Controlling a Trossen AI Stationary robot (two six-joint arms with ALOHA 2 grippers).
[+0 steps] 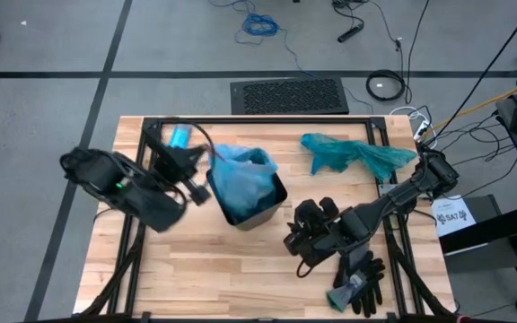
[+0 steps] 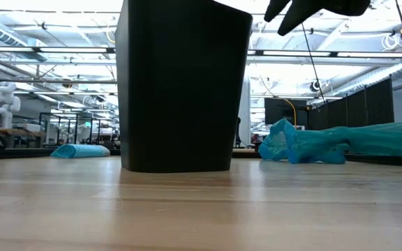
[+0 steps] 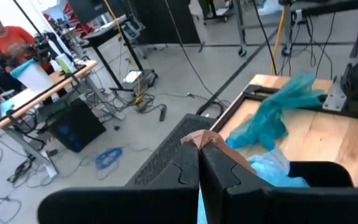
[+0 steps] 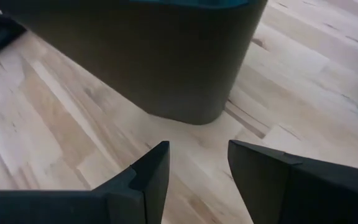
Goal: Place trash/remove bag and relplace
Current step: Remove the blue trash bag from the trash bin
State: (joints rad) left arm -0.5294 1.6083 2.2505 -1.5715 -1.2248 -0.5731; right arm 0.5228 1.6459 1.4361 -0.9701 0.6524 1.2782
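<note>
Bright, even overhead lighting with soft shadows; the left arm [image 1: 124,184] is motion-blurred in the high view.

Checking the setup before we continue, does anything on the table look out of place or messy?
The teal bag lies crumpled on the table's far side, and gloves sit loose at the near edge. The bin stands upright with its liner in.

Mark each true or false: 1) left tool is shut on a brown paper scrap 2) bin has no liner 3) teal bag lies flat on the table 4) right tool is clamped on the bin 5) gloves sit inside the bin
1) True: the left tool pinches a brown paper scrap.
2) False: a pale blue liner fills the black bin.
3) True: the teal bag lies on the table.
4) False: the right tool is open, short of the bin.
5) False: the gloves lie on the table.
</note>
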